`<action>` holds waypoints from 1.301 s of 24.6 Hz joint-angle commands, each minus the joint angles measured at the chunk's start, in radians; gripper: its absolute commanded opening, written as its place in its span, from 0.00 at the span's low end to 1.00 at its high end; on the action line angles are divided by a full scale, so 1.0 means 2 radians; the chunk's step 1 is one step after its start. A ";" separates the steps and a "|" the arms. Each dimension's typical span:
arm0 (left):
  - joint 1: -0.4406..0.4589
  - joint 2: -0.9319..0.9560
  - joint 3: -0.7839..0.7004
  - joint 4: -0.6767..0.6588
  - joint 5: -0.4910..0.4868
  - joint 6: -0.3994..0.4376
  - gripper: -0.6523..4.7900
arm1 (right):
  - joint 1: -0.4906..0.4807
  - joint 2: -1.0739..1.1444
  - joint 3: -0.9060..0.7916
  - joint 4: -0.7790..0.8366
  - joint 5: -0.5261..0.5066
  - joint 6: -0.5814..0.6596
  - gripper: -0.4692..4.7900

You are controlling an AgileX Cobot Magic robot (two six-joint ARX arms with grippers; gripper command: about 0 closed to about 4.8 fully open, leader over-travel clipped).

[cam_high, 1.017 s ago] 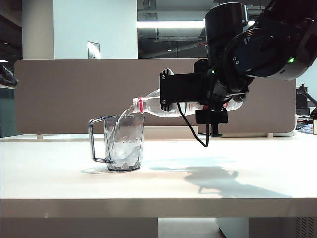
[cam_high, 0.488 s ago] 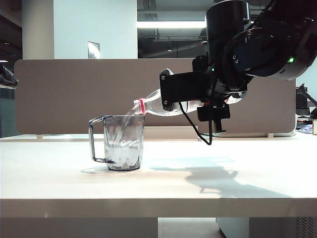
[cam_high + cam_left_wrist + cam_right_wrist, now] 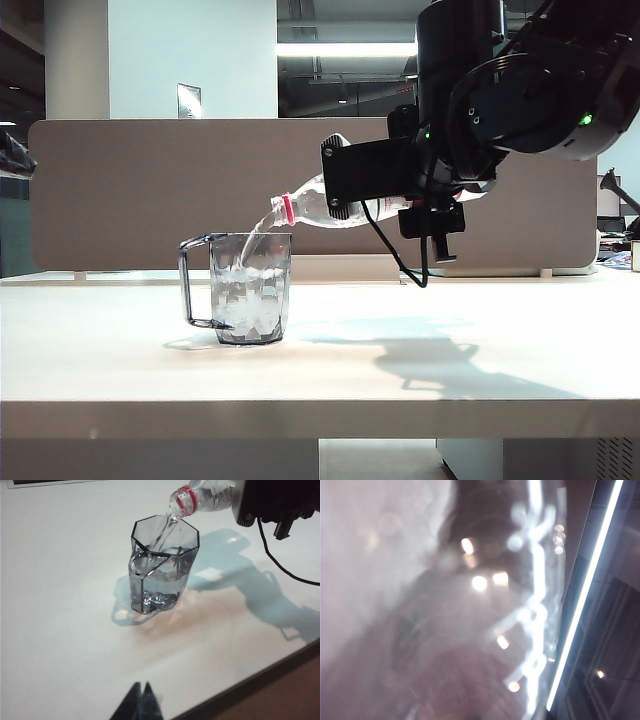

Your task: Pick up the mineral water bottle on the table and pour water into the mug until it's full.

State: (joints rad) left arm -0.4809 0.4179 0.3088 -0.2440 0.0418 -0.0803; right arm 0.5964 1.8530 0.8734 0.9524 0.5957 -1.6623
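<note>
Left gripper [image 3: 141, 700]: nearest the left wrist camera, its dark fingertips pressed together in a point, holding nothing, hovering over the near part of the table, well apart from the mug.
Table [image 3: 420, 370]: wide off-white top with a thick pale front edge; blue-grey shadows of arm and bottle lie on it beside the mug.
Mug [image 3: 251, 288]: stands upright on the table, left of centre in the exterior view; smoky grey, faceted, thin angular handle on the side away from the bottle; partly filled.
Water [image 3: 161, 535]: a clear thin stream drops from the bottle's mouth into the open top of the mug.
Mineral water bottle [image 3: 310, 210]: held in the air above and just beside the mug; long axis close to level, mouth end slightly lower, red neck ring and mouth over the mug's rim, base toward the arm.
Writing: none can be read; the label is mostly hidden by the gripper, and the right wrist view shows only a blur of clear plastic and glare.
Right gripper [image 3: 368, 180]: black, clamped around the bottle's middle, jaws held apart by the body's width.
Backdrop: a beige partition panel [image 3: 150, 190] behind the table.
</note>
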 commanded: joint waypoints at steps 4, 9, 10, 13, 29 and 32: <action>0.000 -0.001 0.001 0.007 0.002 -0.001 0.12 | 0.005 -0.006 0.005 0.024 0.004 0.004 0.65; 0.000 -0.001 0.001 0.007 0.002 -0.001 0.12 | 0.006 -0.006 0.005 0.024 0.004 0.004 0.65; 0.000 -0.001 0.001 0.007 0.002 -0.001 0.12 | 0.006 -0.006 0.005 0.024 0.004 0.004 0.65; 0.000 -0.001 0.001 0.007 0.002 -0.001 0.12 | 0.007 -0.006 0.005 0.024 0.004 0.009 0.65; 0.000 -0.001 0.001 0.007 0.002 -0.001 0.12 | 0.033 -0.006 -0.016 0.022 0.006 0.436 0.64; 0.000 -0.001 0.001 0.007 0.002 -0.001 0.12 | 0.033 -0.006 -0.021 0.019 -0.006 0.564 0.60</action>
State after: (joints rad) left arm -0.4812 0.4179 0.3088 -0.2440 0.0418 -0.0803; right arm 0.6624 1.8496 0.8291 0.9665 0.6010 -0.6750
